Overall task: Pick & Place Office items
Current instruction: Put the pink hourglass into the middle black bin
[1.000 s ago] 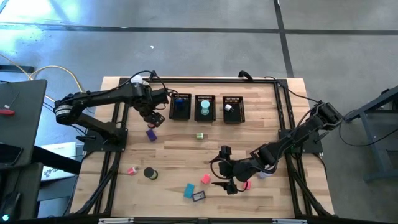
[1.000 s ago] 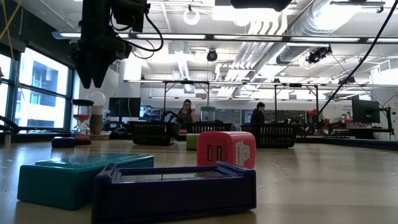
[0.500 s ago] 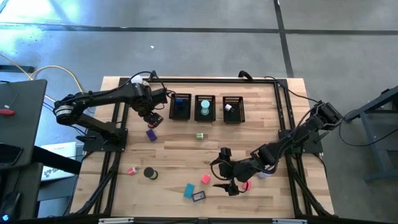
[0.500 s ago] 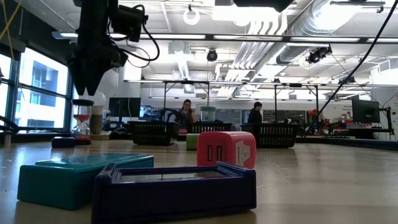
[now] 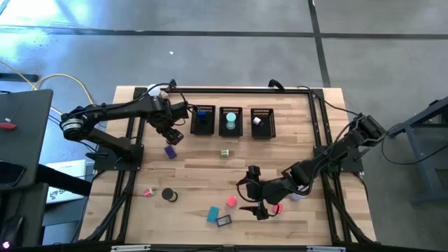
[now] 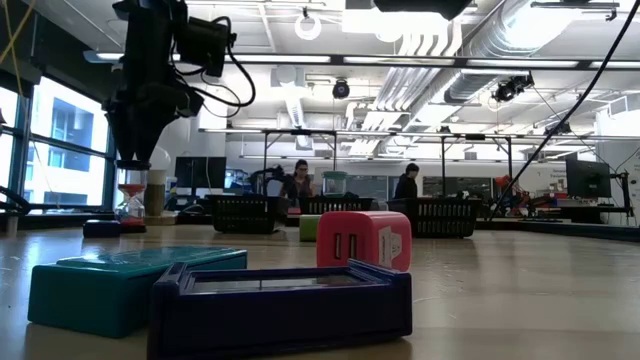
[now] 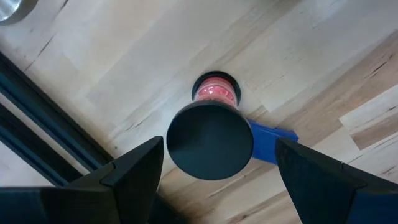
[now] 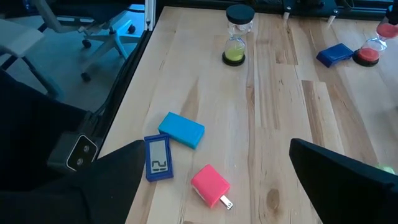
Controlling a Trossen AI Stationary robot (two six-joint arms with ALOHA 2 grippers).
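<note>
Over on the left side of the desk [image 5: 196, 175], the left gripper [image 5: 171, 134] has moved a little in the last second. From the low view it has slid sideways and come down, so now it hangs right above the pink sand timer [image 7: 210, 140]. From the left wrist view, the round black top of the timer sits right between the 2 fingers. The fingers are spread apart with a gap on each side, so the gripper is open and holds nothing yet. The timer stands up straight on the desk, and a blue block [image 7: 268, 138] lies just beside its bottom. I think this means the timer is the next thing to be picked up. The gripper looks lined up well, and it likely needs to go down more and then squeeze. It should take care not to bump the blue block or tip the timer over. The 3 black bins [image 5: 203, 109] are near, so the trip will be short. The right gripper [image 5: 255, 207] has not moved at all. It waits at the front of the desk, wide open and holding nothing, near a pink cube [image 5: 231, 201] and a teal block [image 5: 212, 214]. Many small things are still out on the desk, so much of the job is left.
</note>
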